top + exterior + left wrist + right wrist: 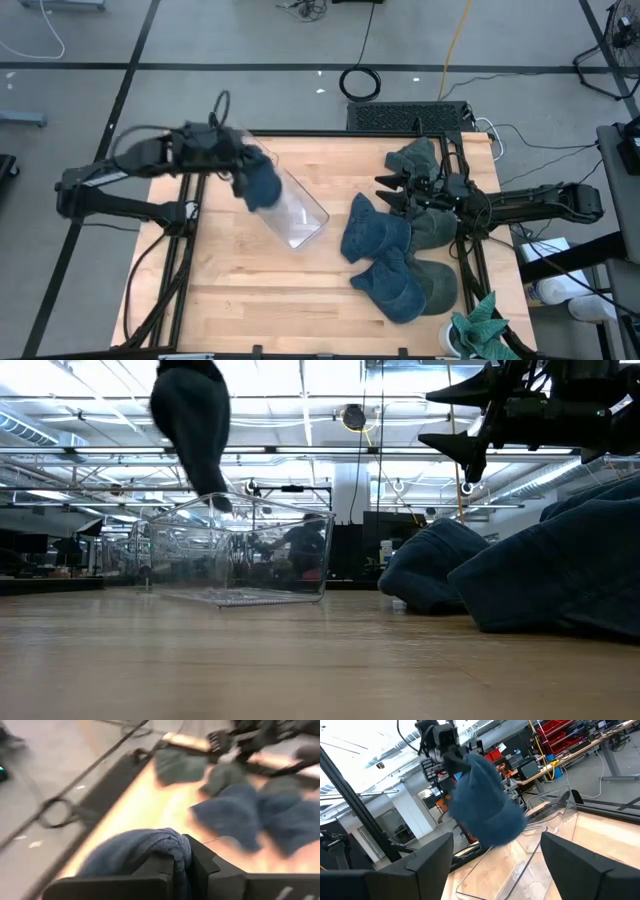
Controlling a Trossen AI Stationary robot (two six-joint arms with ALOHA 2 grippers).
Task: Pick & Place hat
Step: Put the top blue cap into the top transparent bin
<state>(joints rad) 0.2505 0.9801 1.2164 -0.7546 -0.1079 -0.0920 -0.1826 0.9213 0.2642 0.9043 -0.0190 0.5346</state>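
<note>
A blue hat (262,185) hangs from my left gripper (240,168), which is shut on it above the left end of a clear plastic bin (297,215). In the low view the hat (195,420) hangs over the bin (240,550), its lower end near the rim. The right wrist view shows the hat (485,815) drooping from that gripper. My right gripper (393,190) stands open over a pile of blue hats (378,238) and grey-green hats (435,228) at the table's right, with nothing between its fingers (427,865). My left gripper pinches a bunched fold of the hat's cloth (172,851) between its two fingers. The fingers slant downward from the table's left side. The hat hangs slack below them, lifted clear of the table; whether its lower end touches the bin's rim I cannot tell.
More hats lie near the table's right edge: a grey-green hat (415,158) at the back, blue (395,288) and grey-green ones (440,282) in front. A potted green plant (485,325) sits at the near right corner. Bare wood (250,290) lies in front of the bin.
</note>
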